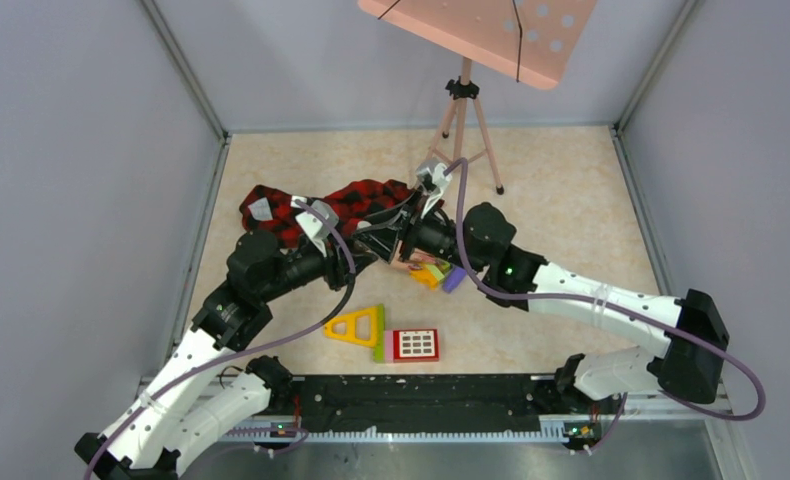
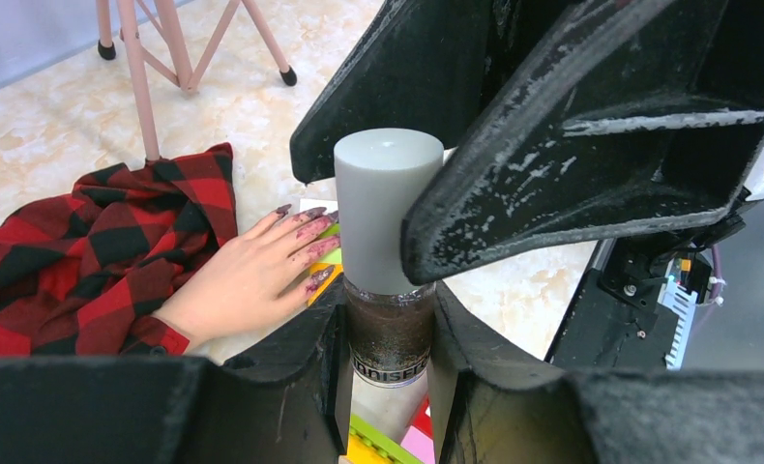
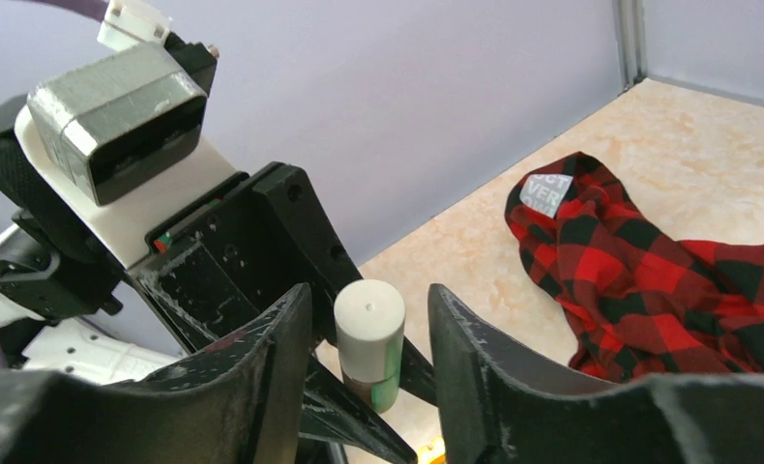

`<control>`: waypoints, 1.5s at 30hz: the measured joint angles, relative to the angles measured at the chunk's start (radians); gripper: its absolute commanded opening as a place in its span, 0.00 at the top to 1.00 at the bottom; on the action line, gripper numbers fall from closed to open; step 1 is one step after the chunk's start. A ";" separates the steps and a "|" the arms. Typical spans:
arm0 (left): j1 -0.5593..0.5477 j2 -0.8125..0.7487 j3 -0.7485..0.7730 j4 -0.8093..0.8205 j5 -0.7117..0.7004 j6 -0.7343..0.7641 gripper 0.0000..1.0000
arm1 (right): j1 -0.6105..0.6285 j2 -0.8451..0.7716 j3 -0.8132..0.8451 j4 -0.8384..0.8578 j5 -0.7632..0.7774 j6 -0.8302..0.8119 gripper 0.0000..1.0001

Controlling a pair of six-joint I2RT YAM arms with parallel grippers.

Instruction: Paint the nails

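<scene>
The flesh-coloured mannequin hand [image 2: 243, 285] lies flat, its plaid sleeve [image 2: 78, 261] to the left. Its nails [image 2: 315, 213] are smeared dark purple. My left gripper [image 2: 388, 302] is shut on a small polish bottle [image 2: 390, 333] and holds it upright just right of the hand's fingers. The bottle's pale cap [image 2: 388, 208] also shows in the right wrist view [image 3: 368, 324]. My right gripper [image 3: 367, 300] is open, with one finger on each side of the cap and a gap on both sides. In the top view both grippers [image 1: 403, 245] meet over the hand, which they mostly hide.
Coloured toy blocks [image 1: 439, 276] lie under and beside the hand. A yellow triangle block [image 1: 356, 327] and a red window block [image 1: 414, 344] lie nearer the arm bases. A pink tripod stand [image 1: 463, 110] stands at the back. The plaid cloth [image 1: 301, 210] spreads left.
</scene>
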 measured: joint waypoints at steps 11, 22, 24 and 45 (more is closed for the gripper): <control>0.000 0.004 0.000 -0.010 -0.011 0.001 1.00 | 0.002 0.048 0.041 -0.023 -0.017 0.003 1.00; 0.009 0.004 0.000 -0.011 0.059 -0.001 1.00 | 0.002 0.030 0.045 -0.054 -0.054 -0.048 1.00; 0.009 0.004 0.000 0.007 0.102 -0.003 1.00 | 0.002 0.009 0.044 -0.063 -0.083 -0.069 1.00; 0.007 0.014 0.002 0.111 0.478 -0.050 1.00 | -0.001 -0.111 -0.035 0.022 -0.373 -0.153 1.00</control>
